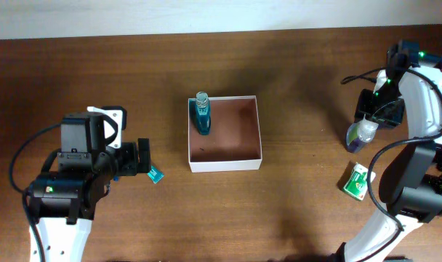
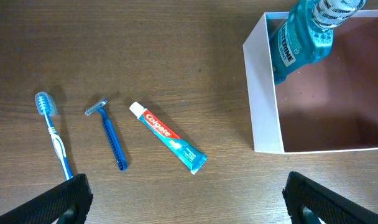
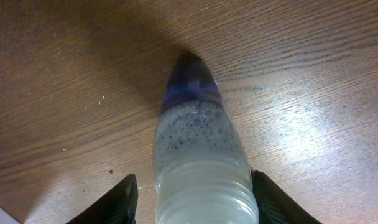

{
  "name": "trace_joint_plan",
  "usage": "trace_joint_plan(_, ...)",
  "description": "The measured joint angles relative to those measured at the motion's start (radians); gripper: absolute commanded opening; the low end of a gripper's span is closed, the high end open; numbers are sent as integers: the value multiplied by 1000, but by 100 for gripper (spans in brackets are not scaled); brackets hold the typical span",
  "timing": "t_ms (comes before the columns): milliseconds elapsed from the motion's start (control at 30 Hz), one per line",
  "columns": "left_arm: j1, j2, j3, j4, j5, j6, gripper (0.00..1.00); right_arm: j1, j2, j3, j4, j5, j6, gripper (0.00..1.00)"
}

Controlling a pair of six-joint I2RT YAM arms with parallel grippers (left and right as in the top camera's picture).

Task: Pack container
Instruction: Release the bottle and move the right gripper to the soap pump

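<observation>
Your right gripper (image 3: 194, 186) straddled the clear bottle (image 3: 192, 124) near the worktop's right edge; whether it gripped, I cannot tell. You likely needed a firm, centred hold before carrying it to the container (image 1: 224, 166) mid-worktop. Your left gripper (image 2: 186, 199) gaped wide, empty.

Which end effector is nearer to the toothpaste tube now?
Left. The left end effector is right next to the toothpaste tube; the right end effector is far across the table, at a clear bottle.
</observation>
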Motion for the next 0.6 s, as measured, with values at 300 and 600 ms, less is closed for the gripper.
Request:
trace_joint_plan(300, 0, 0, 0, 0, 0, 0, 99, 0, 0, 0, -13, -7, 3, 27)
trace_joint_plan(600, 0, 0, 0, 0, 0, 0, 99, 0, -4, 1, -16, -22, 2, 23)
